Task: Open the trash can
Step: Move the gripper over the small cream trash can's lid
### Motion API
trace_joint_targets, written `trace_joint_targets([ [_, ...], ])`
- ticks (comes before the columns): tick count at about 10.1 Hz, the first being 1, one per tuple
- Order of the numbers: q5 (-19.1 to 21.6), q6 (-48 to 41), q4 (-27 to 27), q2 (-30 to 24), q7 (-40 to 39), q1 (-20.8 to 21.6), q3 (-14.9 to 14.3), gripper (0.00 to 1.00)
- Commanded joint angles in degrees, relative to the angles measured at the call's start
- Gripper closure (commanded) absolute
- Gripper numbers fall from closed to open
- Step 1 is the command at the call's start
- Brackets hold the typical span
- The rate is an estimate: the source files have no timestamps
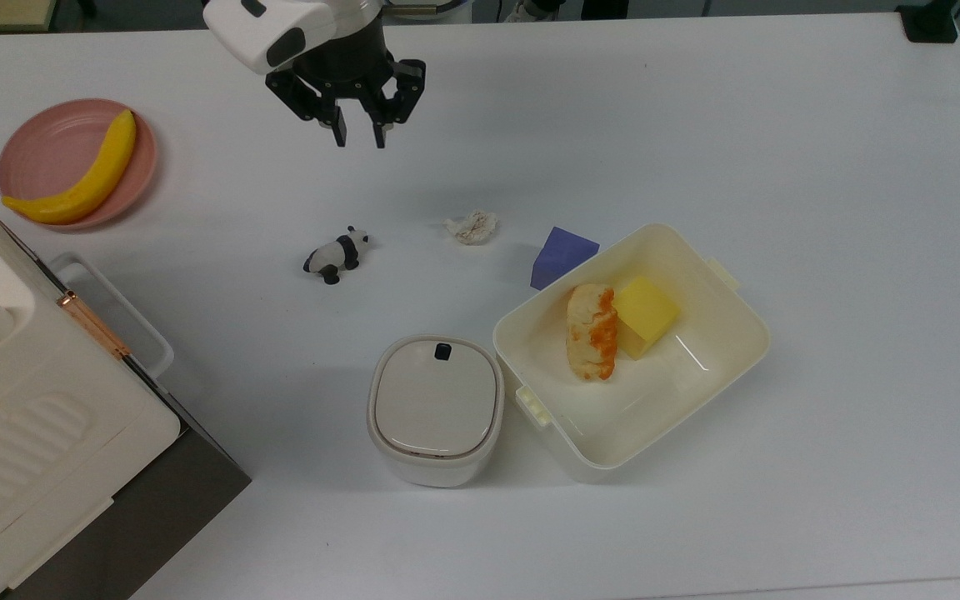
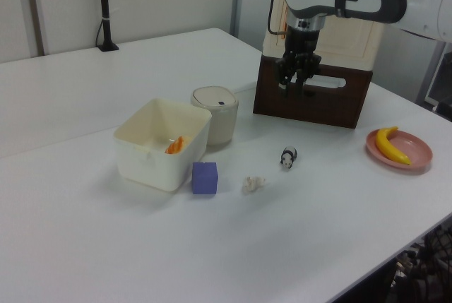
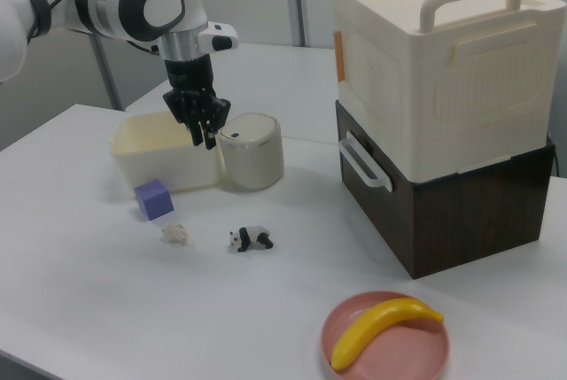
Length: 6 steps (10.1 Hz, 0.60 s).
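The trash can is a small off-white rounded bin with a flat greyish lid, which is down. Its black button sits by the lid's far edge in the top view. The bin stands on the white table beside the cream tub, and it also appears as the trash can and the trash can. My gripper hangs in the air well behind the bin, near the table's far side. Its fingers are about half open and hold nothing. In the right view, the gripper overlaps the tub's rim.
The cream tub holds a piece of bread and a yellow block. A toy panda, a crumpled paper wad and a purple cube lie between gripper and bin. A pink plate carries a banana. A big white appliance stands at the top view's left.
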Motion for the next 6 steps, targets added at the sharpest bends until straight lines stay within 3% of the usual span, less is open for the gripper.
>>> trace_joint_targets([
  [1,1.7,3.0,0.3,-0.5,-3.3,-1.0,-0.2,0.84],
  [2,3.5,8.5,0.3,0.3,-3.7,-1.2,-0.2,0.86],
  [6,2.9,29.2,0.4,7.3,3.2,-0.5,0.4,0.87],
])
